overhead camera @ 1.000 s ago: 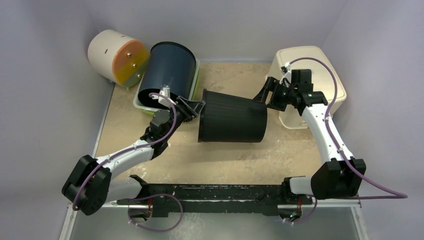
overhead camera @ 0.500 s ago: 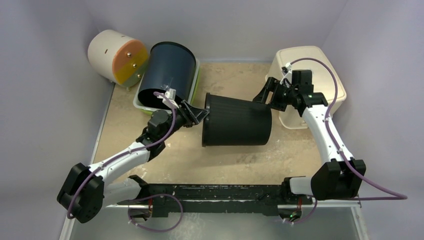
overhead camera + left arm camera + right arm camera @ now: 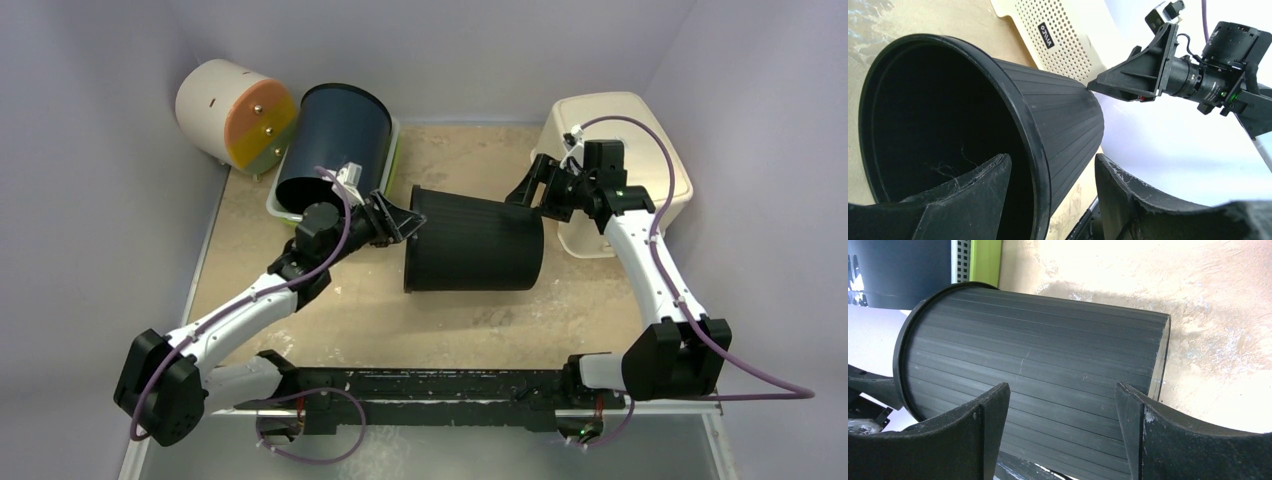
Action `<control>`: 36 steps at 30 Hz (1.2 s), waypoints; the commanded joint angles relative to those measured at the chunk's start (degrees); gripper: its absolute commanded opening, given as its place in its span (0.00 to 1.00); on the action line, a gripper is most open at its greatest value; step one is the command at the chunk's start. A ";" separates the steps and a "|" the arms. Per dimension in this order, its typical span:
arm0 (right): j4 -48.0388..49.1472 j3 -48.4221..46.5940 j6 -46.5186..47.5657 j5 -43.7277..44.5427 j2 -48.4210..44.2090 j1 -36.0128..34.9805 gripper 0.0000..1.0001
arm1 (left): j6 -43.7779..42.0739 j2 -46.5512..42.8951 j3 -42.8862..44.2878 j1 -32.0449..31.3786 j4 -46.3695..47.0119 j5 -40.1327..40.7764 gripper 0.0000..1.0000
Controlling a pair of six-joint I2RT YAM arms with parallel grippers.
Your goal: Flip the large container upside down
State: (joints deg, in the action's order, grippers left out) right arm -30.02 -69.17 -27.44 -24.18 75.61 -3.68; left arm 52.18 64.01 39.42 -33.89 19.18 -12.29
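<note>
Task object: a black ribbed plastic container [image 3: 470, 245] is seen lying on its side at the middle of the sandy-beige table top [image 3: 450, 330], with its open mouth turned to 9 o'clock and its closed base to 3 o'clock in the overhead view
Left gripper: the left gripper [image 3: 403, 218] is set at the 10 o'clock part of the mouth; in its wrist view one finger is seen inside the opening and the other outside the wall, so the rim is straddled; the jaws are parted well wider than the rim and nothing is clamped
Right gripper: the right gripper [image 3: 527, 190] is held at the 1 o'clock corner of the container, by the base edge; its fingers are spread wide over the ribbed wall and nothing is held; whether the wall is touched cannot be told
Surroundings: a dark blue cylindrical bin [image 3: 335, 140] is lying in a green-edged tray [image 3: 393, 150] at 11 o'clock, a cream drum with an orange end face [image 3: 235, 110] is further out towards 10 o'clock, and a cream lidded plastic box [image 3: 620, 150] is at 2 o'clock, just behind the right gripper
Step in hand: the turn is judged about half done, since the container is on its side, neither upright nor inverted; a hold on the rim appears to be in preparation
Next move: the left jaws would need to be closed on the rim and the mouth swung down onto the table while the base is raised; the right gripper could be used to steady or push the base, so that rolling towards 6 o'clock is prevented
</note>
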 commanded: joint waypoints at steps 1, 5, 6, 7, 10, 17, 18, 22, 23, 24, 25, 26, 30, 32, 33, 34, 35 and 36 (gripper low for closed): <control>-0.86 0.78 0.47 -2.02 -0.13 0.08 0.79 | 0.08 0.09 -0.91 -0.21 3.11 -3.10 0.62; -0.83 0.24 0.55 -2.31 0.53 0.07 0.79 | 0.62 2.25 -4.04 -0.46 6.01 -4.15 0.63; -0.83 0.00 0.59 -2.35 0.65 0.08 0.79 | 0.82 2.55 -4.87 -0.41 7.19 -3.87 0.63; -0.94 -0.11 0.55 -2.34 0.79 0.07 0.79 | 1.01 2.91 -5.49 -0.45 8.19 -3.77 0.63; -1.30 -0.52 0.73 -1.97 0.93 0.06 0.79 | 1.52 4.37 -5.26 -0.48 9.74 -4.05 0.63; -1.24 -0.40 0.81 -1.87 1.36 0.04 0.79 | 6.50 9.13 -6.83 -0.89 19.63 -5.31 0.21; -1.21 -0.36 0.77 -1.85 1.30 0.07 0.79 | 7.01 9.29 -7.26 -0.91 20.42 -5.32 0.05; -1.16 -0.46 1.09 -1.14 1.12 0.08 0.80 | 8.93 9.33 -9.76 -0.92 22.49 -4.11 0.00; -1.45 -0.93 1.41 -0.74 1.12 0.08 0.81 | 10.42 9.36 -10.85 -0.85 24.37 -3.69 0.00; -1.88 -1.50 1.64 -0.18 1.07 0.08 0.81 | 12.35 9.43 -12.41 -0.79 27.53 -3.06 0.00; -2.30 -2.62 2.01 0.48 1.09 0.08 0.81 | 14.90 9.79 -14.29 -0.66 31.57 -2.31 0.00; -2.65 -3.69 2.24 1.44 1.03 0.08 0.82 | 17.32 10.33 -16.63 -0.50 36.20 -1.72 0.00; -4.34 -9.74 4.16 5.33 1.56 0.08 0.85 | 27.42 15.78 -22.18 1.38 58.18 -0.43 0.00; -5.46 -13.48 5.39 8.55 2.08 0.16 0.90 | 33.04 21.25 -23.96 1.71 70.89 1.83 0.00; -5.98 -15.19 5.95 10.28 2.41 0.21 0.95 | 35.92 24.39 -24.39 1.68 77.76 3.02 0.00; -6.48 -16.76 6.53 11.69 2.76 0.37 0.98 | 37.54 26.59 -23.75 1.52 79.39 3.47 0.00; -6.66 -18.03 7.36 12.32 3.17 0.70 0.99 | 36.81 27.22 -22.85 0.95 79.49 3.90 0.00; -6.92 -19.23 7.81 12.70 3.66 0.96 0.99 | 36.18 27.14 -21.76 0.56 79.52 4.09 0.00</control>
State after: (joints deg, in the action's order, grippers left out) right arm -35.20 -82.06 -23.51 -17.19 78.78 -3.57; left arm 81.32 87.18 17.54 -32.91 85.49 -12.51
